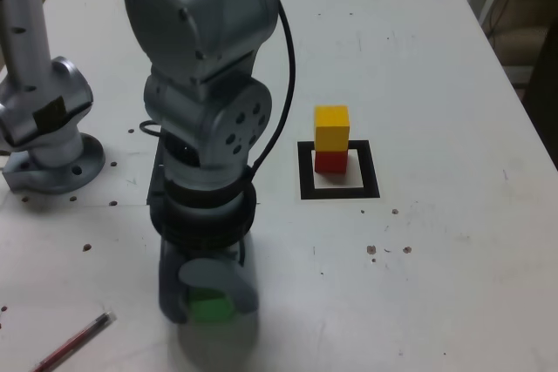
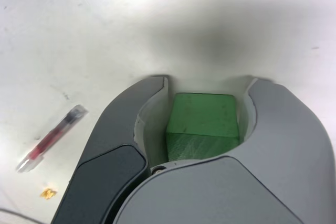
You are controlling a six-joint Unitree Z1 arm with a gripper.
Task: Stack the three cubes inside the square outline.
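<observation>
Sitting between the hand's (image 2: 207, 85) jaws, the green cube (image 2: 203, 124) looks gripped.

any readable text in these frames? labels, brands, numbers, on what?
None readable in either view.
Silver-grey robot arm: no logo or label shows.
Red pen in clear barrel: any print too small to read.
Green cube, yellow cube, red cube, black tape square outline, white table: plain, unmarked.
</observation>
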